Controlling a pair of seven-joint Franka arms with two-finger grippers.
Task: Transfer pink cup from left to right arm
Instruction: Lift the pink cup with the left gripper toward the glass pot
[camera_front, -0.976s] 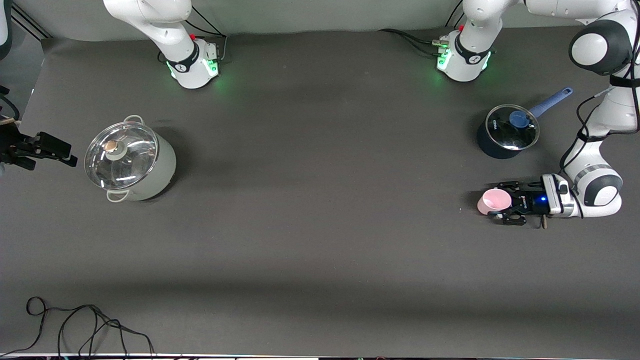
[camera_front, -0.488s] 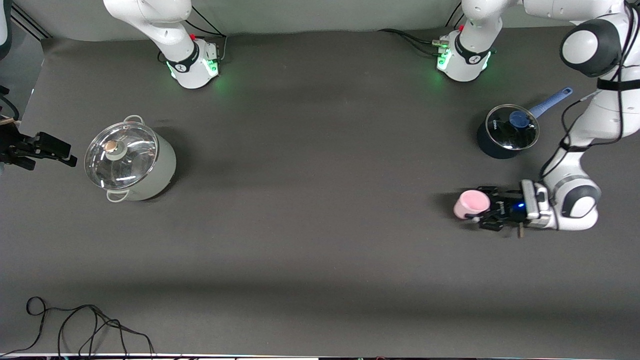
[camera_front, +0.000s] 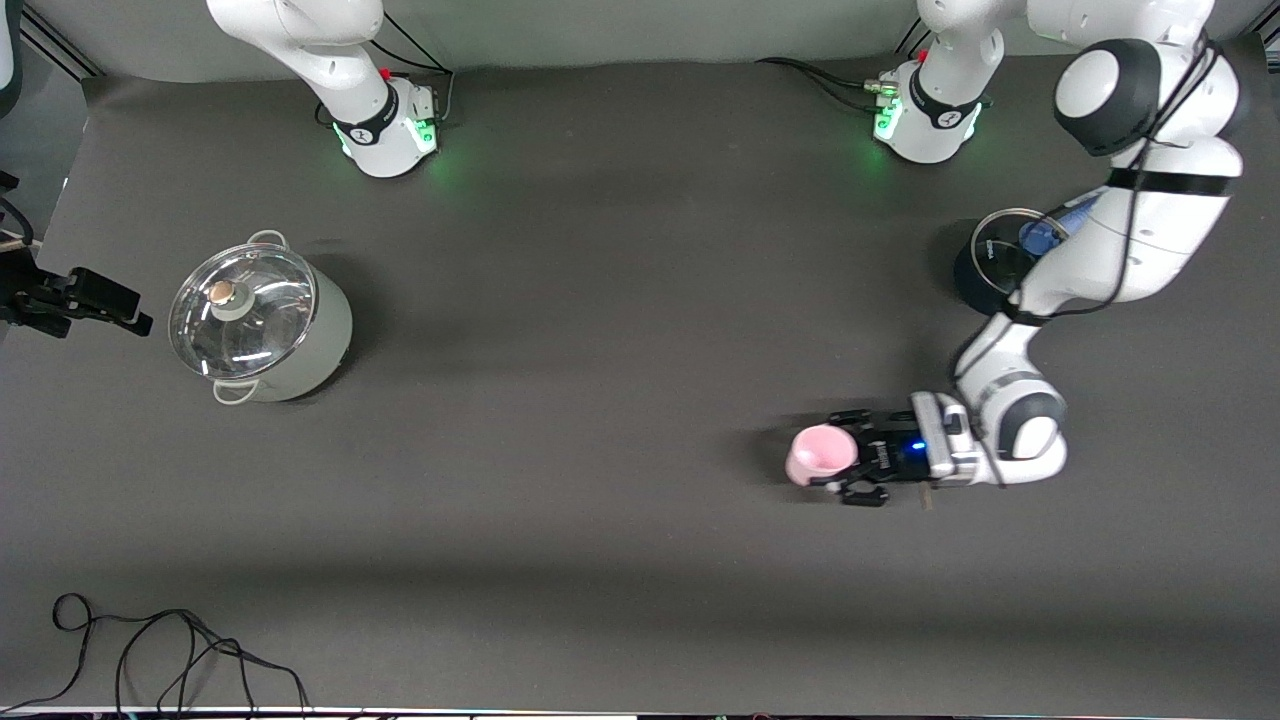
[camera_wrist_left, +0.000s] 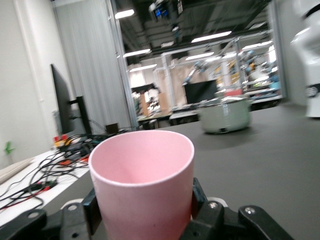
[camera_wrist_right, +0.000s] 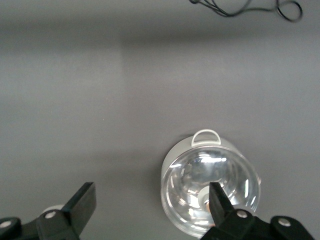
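Observation:
The pink cup (camera_front: 818, 455) is a small pale-pink tumbler, upright and mouth up, with my left gripper (camera_front: 848, 456) shut on its sides. It hangs just above the dark table, toward the left arm's end. In the left wrist view the pink cup (camera_wrist_left: 142, 185) fills the foreground between the black fingers (camera_wrist_left: 197, 197). My right gripper (camera_front: 132, 308) waits open and empty at the right arm's end, high beside the lidded grey pot (camera_front: 260, 322). In the right wrist view that gripper (camera_wrist_right: 152, 195) has wide-spread jaws, with the pot (camera_wrist_right: 210, 187) below.
A dark blue saucepan (camera_front: 985, 270) with a glass lid stands near the left arm's base, partly hidden by that arm. A black cable (camera_front: 150, 650) lies at the table's front edge toward the right arm's end. The grey pot (camera_wrist_left: 225, 114) shows far off in the left wrist view.
My left arm has carried the pink cup from near the blue saucepan toward the middle of the table. The right gripper has stayed in place.

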